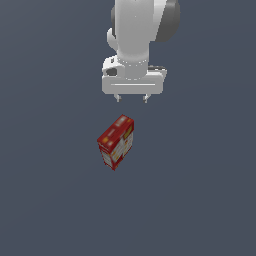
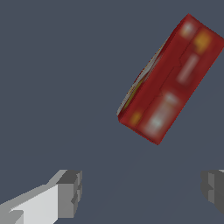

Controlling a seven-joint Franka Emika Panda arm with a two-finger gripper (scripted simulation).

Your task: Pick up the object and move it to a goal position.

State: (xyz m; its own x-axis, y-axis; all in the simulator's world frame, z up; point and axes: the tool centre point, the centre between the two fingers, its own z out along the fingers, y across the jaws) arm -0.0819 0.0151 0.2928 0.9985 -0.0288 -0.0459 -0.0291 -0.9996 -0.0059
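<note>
Jaws wide apart, nothing between them, gripper [image 1: 132, 99] poised above the grey floor [image 1: 45, 190].

Red box [image 1: 116, 142] stands upright and skewed at about 7 o'clock from the fingertips in the exterior view, near but untouched; wrist view shows its red top face [image 2: 173, 83] beyond the fingers [image 2: 70, 192].

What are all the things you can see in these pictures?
box: one, red with white and yellow panels, standing on the floor, turned at an angle, apart from the end effector
floor: one, plain dark blue-grey, all around the box
robot arm: one, white and grey, above the box in the exterior view
end effector: one, white body with grey fingers spread wide, holding nothing
</note>
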